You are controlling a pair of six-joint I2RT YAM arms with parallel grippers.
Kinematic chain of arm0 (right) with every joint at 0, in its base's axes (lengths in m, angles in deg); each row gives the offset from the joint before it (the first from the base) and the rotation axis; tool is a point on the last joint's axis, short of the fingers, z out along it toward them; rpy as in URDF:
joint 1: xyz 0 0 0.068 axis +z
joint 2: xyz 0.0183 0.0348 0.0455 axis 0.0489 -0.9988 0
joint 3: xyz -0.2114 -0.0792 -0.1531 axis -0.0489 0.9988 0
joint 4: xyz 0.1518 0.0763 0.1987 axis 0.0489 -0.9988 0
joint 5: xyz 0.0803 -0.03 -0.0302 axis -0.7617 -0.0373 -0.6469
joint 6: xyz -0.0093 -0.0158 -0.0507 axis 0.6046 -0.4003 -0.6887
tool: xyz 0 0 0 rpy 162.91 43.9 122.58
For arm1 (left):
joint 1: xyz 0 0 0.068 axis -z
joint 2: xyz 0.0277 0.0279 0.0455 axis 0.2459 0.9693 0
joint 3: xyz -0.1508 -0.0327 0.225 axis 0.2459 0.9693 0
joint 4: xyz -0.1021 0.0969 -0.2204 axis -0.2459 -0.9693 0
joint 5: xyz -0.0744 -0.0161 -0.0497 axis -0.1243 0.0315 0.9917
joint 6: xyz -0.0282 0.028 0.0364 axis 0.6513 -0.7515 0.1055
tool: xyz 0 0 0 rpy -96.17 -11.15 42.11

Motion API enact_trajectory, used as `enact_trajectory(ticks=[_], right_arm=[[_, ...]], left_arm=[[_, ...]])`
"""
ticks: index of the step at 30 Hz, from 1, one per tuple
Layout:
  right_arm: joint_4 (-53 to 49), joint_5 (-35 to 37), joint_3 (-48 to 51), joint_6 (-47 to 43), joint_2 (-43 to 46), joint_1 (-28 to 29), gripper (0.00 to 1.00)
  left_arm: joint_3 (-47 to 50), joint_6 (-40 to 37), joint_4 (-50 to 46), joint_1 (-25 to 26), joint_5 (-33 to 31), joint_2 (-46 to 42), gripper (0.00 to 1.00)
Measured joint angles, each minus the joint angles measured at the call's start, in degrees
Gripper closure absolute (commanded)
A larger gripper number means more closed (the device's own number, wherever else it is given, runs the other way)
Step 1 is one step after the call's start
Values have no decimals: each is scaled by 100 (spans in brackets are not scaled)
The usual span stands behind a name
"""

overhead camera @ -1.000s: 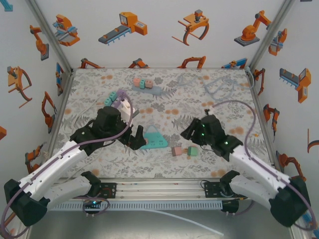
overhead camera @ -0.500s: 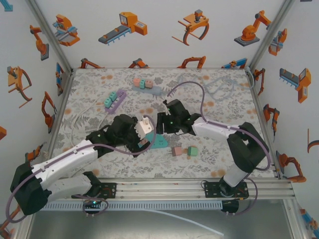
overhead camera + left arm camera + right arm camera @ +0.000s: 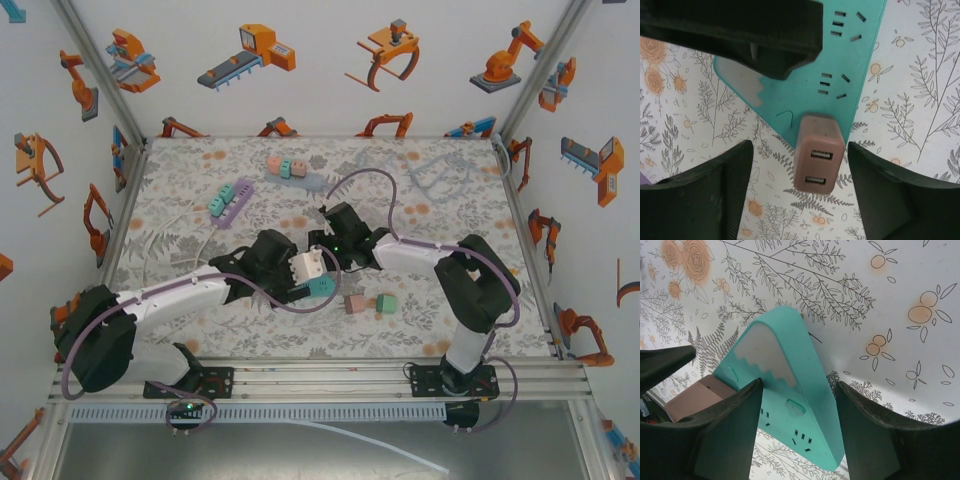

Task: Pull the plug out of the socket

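From where I stand, the teal socket (image 3: 865,50) lies flat on the flowered table (image 3: 250,330), a little in front of centre, and both arms have come together over it. The brown plug (image 3: 819,160) sits at one corner of the socket and stands up out of its face, so its long axis points away from the table, straight back toward the left wrist.

The left gripper (image 3: 799,150) is the one placed for the job. Its two dark fingers (image 3: 715,195) straddle the plug, one at each side face, and I can see patterned cloth in the gap on either side. It is spread and holding nothing yet. The plug is nearer the right finger than the left, so they need to shift over to close squarely on it.

The right gripper (image 3: 799,385) comes in from the far side and brackets the rounded end of the socket, opposite the plug. Its fingers are part open around both flanks, so it looks to me not yet clamped on the strip to hold it down.

I judge the pull should go up along the plug's own axis, away from the socket face, while the right arm pins the strip to the table
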Motion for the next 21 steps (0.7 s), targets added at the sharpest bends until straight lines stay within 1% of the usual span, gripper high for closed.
enact_trajectory(ticks=[5, 8, 12, 14, 19, 21], right_arm=[[2, 4, -22, 2, -31, 11, 44], [-9, 22, -103, 4, -101, 28, 44], [-133, 44, -308, 39, -240, 83, 44], [-203, 85, -409, 39, -302, 125, 44], [-455, 271, -599, 13, -363, 188, 44], [-654, 417, -743, -31, -404, 236, 44]], left_arm=[[-7, -66, 59, 22, -15, 11, 52], [-9, -85, 63, 74, -48, 59, 54], [-9, -118, 72, 107, -144, 131, 49], [-9, -149, 81, 111, -168, 179, 51], [-37, -190, 55, 175, -205, 267, 68], [-48, -199, 50, 214, -232, 286, 72]])
